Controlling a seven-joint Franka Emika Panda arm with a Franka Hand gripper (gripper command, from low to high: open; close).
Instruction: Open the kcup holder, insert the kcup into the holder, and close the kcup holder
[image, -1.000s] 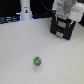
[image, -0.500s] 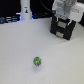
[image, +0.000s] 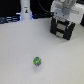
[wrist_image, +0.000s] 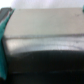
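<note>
The kcup (image: 37, 61) is a tiny pale pod with a green top, lying on the white table (image: 20, 50) near the front, far from the arm. The kcup holder (image: 64, 29) is a black box at the exterior view's right rear, with pale handle slots on its front. The white and grey arm hangs right over the holder's top, and my gripper (image: 63, 20) sits at its upper front; its fingers are blurred. The wrist view shows only a blurred grey and black surface (wrist_image: 45, 45) of the holder close up, with a teal finger (wrist_image: 5, 30) at one edge.
A tall white bottle-like post (image: 25, 9) with a black mark stands at the rear of the table. Dark equipment with a blue light (image: 10, 19) lines the back edge.
</note>
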